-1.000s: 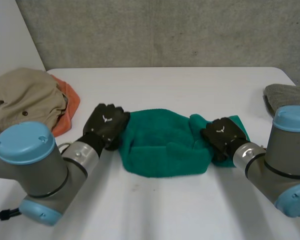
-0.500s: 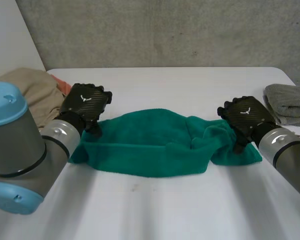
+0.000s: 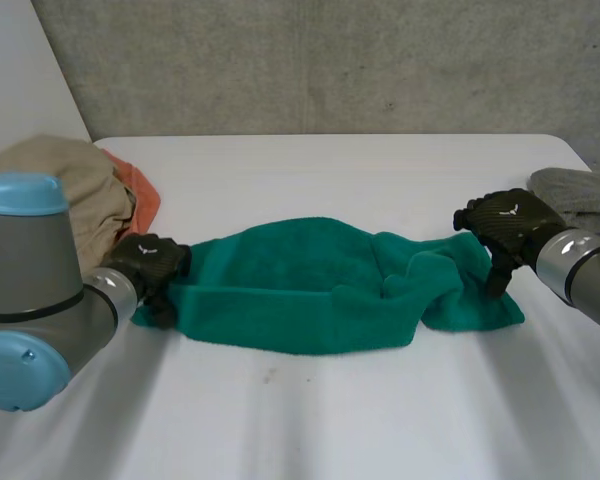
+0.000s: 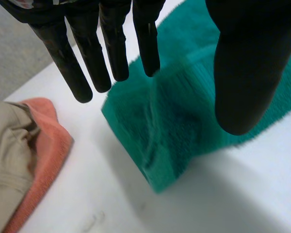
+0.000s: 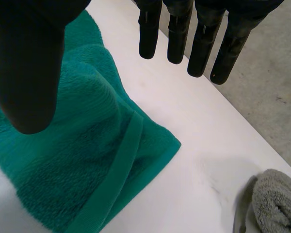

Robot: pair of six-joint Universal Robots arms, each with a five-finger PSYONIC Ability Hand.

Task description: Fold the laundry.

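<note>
- A white table [image 3: 310,420] is standing in front of a rough grey wall [image 3: 330,60].
- A green towel [image 3: 310,290] is lying across the table's middle, stretched sideways and rumpled, with folds bunching toward its right end.
- The left hand [image 3: 148,262] is sitting at the towel's left end. In its wrist view the fingers [image 4: 114,43] are hanging straight, well apart from the thumb, and gripping nothing.
- The right hand [image 3: 505,222] is sitting over the towel's right end, its fingers [image 5: 177,34] straight and spread from the thumb. The towel's hemmed corner is lying under the palm, unheld.
- Whether either hand is brushing the pile is hard to make out; both seem to be just clear of it.
- A beige garment [image 3: 50,190] is heaping over an orange cloth [image 3: 140,195] at the table's far left, partly blocked by the left arm [image 3: 30,290].
- A grey cloth [image 3: 580,190] is lying at the right edge, near the right hand and cut off by the frame.
- Bare tabletop is stretching between the towel and the wall, and again between the towel and the robot.
</note>
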